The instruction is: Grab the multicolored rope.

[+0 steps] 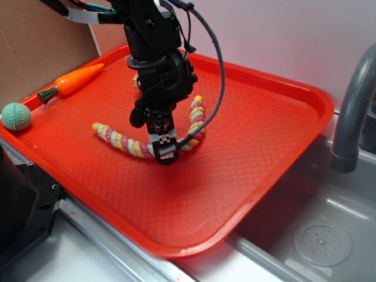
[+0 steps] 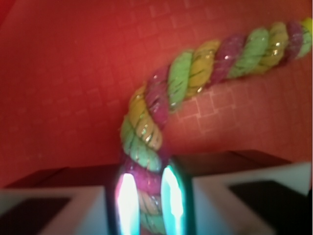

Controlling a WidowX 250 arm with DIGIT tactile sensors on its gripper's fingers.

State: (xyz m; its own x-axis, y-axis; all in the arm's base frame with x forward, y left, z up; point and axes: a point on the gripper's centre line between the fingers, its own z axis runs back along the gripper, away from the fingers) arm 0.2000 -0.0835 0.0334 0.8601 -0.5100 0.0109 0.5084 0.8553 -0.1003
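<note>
The red tray (image 1: 264, 141) carries everything. The rope (image 1: 120, 140) lies near its middle in a U-shaped bend, one end toward the left edge, the other curling back toward the far side. It looks light, soft and floppy, with a ribbed twist that should give grip; lifted at the bend, both tails would likely droop, so the middle of the bend is the sensible place to hold. The tool (image 1: 166, 150) sits low over that bend.

The exterior view shows the whole curve, plus a carrot (image 1: 73, 81) and a green ball (image 1: 16, 116) by the far-left corner, well apart from the rope. The wrist view alone shows the rope (image 2: 161, 105) running between the two fingers (image 2: 128, 203), set narrow, seemingly pinching it, though blur leaves contact uncertain.
</note>
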